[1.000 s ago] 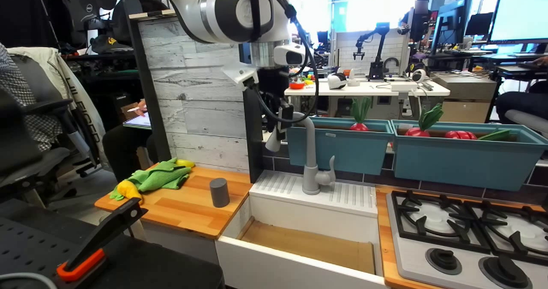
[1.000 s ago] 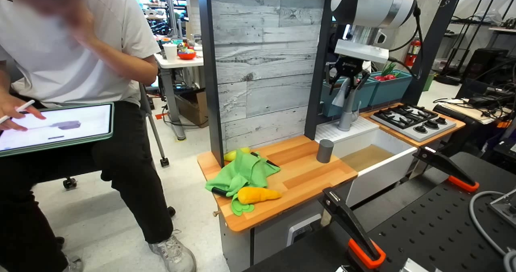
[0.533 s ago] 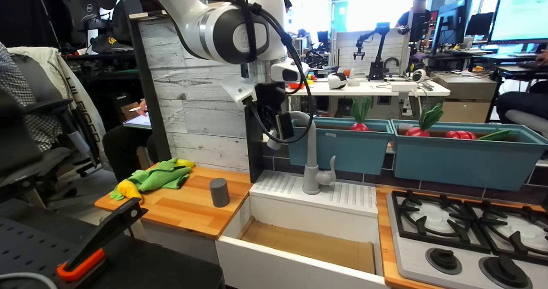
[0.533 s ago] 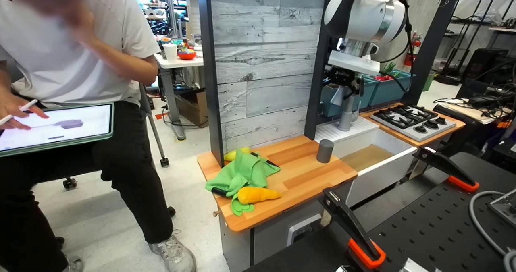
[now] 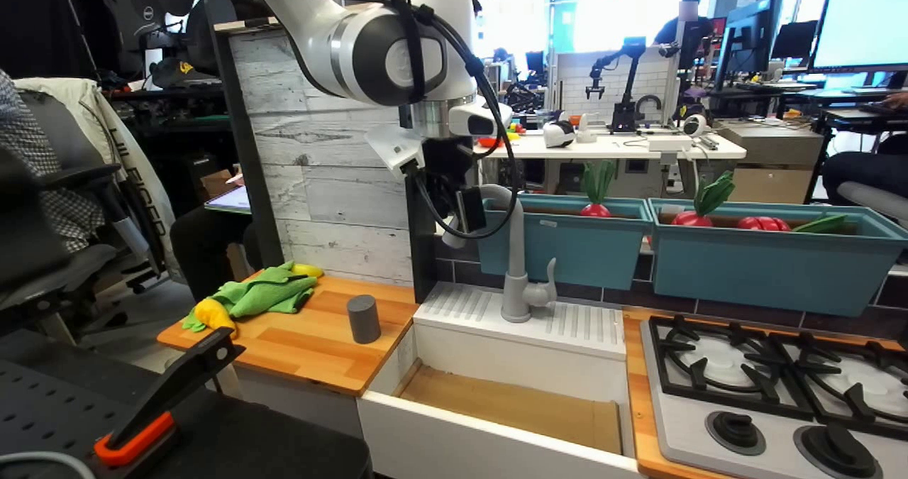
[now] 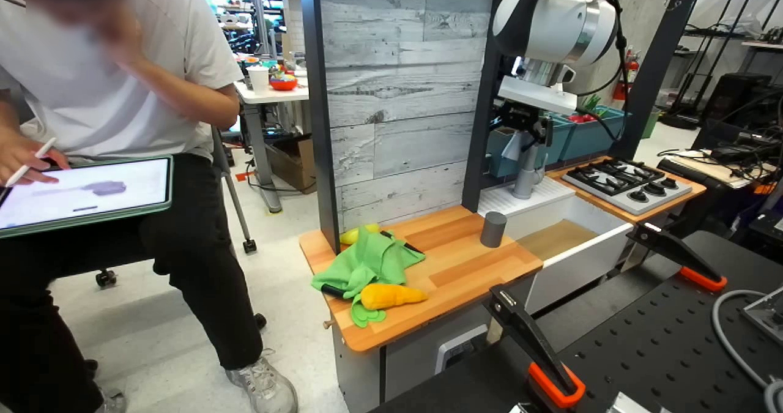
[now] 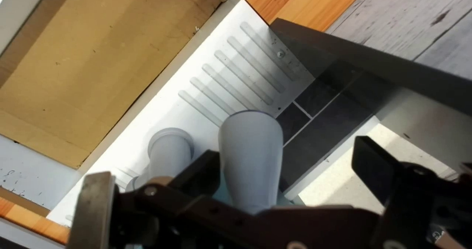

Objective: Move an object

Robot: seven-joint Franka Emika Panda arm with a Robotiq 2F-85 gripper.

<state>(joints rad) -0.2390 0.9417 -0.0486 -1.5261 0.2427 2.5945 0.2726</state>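
Have tap (image 5: 516,266) upright at back edge of bench (image 6: 456,241), behind sink (image 5: 518,362). In wrist view, have gripper (image 7: 287,156) with fingers apart and spout (image 7: 250,156) between them, much nearer one finger; can't tell if touching. In both exterior views, have grey cylinder (image 6: 493,229) standing by sink, carrot (image 6: 394,295) next to green cloth (image 6: 373,257) near front corner farthest from stove (image 5: 773,422), and yellow thing (image 5: 306,271) partly hidden toward back edge. Have stove at opposite end, across sink from cylinder, and blue planters (image 5: 766,266) along back edge.
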